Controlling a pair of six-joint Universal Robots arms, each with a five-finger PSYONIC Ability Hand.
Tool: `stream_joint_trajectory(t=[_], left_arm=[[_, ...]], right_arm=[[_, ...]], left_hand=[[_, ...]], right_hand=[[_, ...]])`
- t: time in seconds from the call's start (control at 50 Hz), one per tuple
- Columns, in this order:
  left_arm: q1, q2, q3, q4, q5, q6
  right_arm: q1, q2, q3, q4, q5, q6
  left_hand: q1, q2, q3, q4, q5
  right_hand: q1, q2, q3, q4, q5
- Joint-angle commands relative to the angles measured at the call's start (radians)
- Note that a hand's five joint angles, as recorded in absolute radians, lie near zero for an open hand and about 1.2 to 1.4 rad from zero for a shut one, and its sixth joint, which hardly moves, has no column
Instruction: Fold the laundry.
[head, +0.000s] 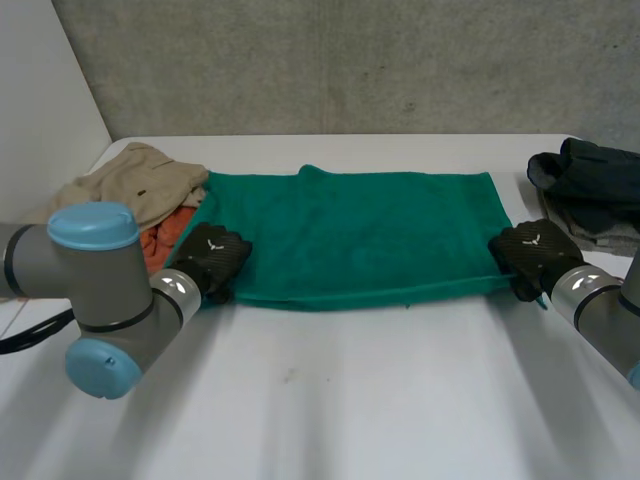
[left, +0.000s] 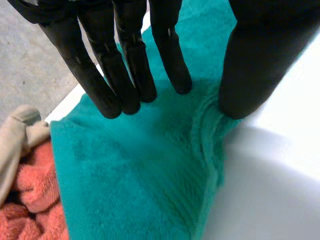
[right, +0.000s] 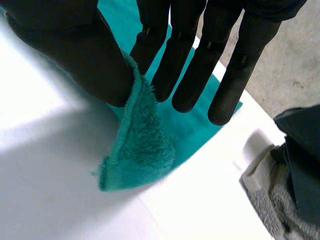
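A green towel (head: 360, 235) lies spread across the white table (head: 330, 400), folded over with its long edge toward me. My left hand (head: 212, 258) rests at the towel's near left corner. In the left wrist view its fingers (left: 125, 75) are straight above the towel (left: 140, 175), and the thumb stands apart with its tip on the bunched edge; the hand is open. My right hand (head: 530, 252) is at the near right corner. There the thumb (right: 75, 55) and fingers pinch the towel's (right: 140, 155) edge between them, and the corner hangs below.
A pile of beige (head: 140, 185) and orange (head: 160, 240) clothes lies just left of the towel, close to my left hand. Dark and grey garments (head: 590, 190) are heaped at the table's right end. A grey wall stands behind.
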Motion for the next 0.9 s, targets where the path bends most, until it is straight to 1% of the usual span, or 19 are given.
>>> stream_joint_trajectory(t=[0.02,0.12,0.24,0.32,0.4,0.56,0.64,0.72,0.78,0.8,0.86,0.88,0.9], left_arm=[[0.026,-0.029,0.033,-0.042,0.0,-0.002],[0.044,-0.028,0.024,-0.07,0.001,0.001],[0.073,-0.008,0.004,-0.073,0.0,0.003],[0.102,-0.003,0.001,-0.071,0.007,0.009],[0.122,-0.008,0.006,-0.064,0.014,0.026],[0.139,-0.019,0.0,-0.033,-0.003,0.101],[0.147,-0.006,-0.017,-0.035,-0.011,0.136],[0.154,0.055,-0.055,-0.05,-0.017,0.155],[0.165,0.141,-0.114,-0.099,-0.013,0.161],[0.173,0.191,-0.146,-0.148,-0.016,0.164],[0.181,0.273,-0.195,-0.267,-0.019,0.173],[0.184,0.323,-0.221,-0.367,-0.016,0.182],[0.185,0.345,-0.232,-0.415,-0.014,0.187]], right_arm=[[-0.028,-0.008,-0.018,0.007,0.014,0.039],[-0.028,-0.002,-0.018,0.004,0.015,0.041],[-0.028,0.001,-0.021,0.004,0.015,0.036],[-0.03,0.001,-0.027,0.007,0.015,0.036],[-0.03,0.003,-0.029,0.007,0.017,0.036],[-0.036,0.001,-0.03,0.009,0.02,0.038],[-0.036,-0.002,-0.035,0.021,0.023,0.035],[-0.039,-0.023,-0.035,0.094,0.028,0.013],[-0.057,-0.074,-0.035,0.226,0.018,-0.039],[-0.07,-0.104,-0.037,0.322,0.011,-0.092],[-0.103,-0.135,-0.041,0.497,-0.009,-0.206],[-0.138,-0.146,-0.038,0.628,-0.017,-0.3],[-0.154,-0.147,-0.038,0.695,-0.02,-0.354]], left_hand=[[-0.105,-0.118,-0.121,-0.118,-0.12],[-0.14,-0.153,-0.157,-0.153,-0.155],[-0.14,-0.153,-0.157,-0.153,-0.155],[-0.111,-0.124,-0.127,-0.124,-0.126],[-0.026,-0.039,-0.042,-0.039,-0.041],[0.229,0.216,0.213,0.216,0.215],[0.595,0.582,0.579,0.582,0.581],[0.596,0.583,0.58,0.583,0.582],[0.596,0.583,0.58,0.583,0.582],[0.596,0.583,0.58,0.583,0.582],[0.596,0.583,0.58,0.583,0.582],[0.596,0.583,0.58,0.583,0.582],[0.596,0.583,0.58,0.583,0.582]], right_hand=[[0.272,0.214,0.203,0.198,0.197],[0.272,0.214,0.203,0.198,0.197],[0.272,0.214,0.203,0.198,0.197],[0.272,0.214,0.203,0.198,0.197],[0.272,0.214,0.203,0.198,0.197],[0.272,0.214,0.203,0.198,0.197],[0.272,0.214,0.203,0.198,0.197],[0.272,0.214,0.203,0.198,0.197],[0.272,0.214,0.203,0.198,0.197],[0.272,0.214,0.203,0.198,0.197],[0.272,0.214,0.203,0.198,0.197],[0.272,0.214,0.203,0.198,0.197],[0.272,0.214,0.203,0.198,0.197]])
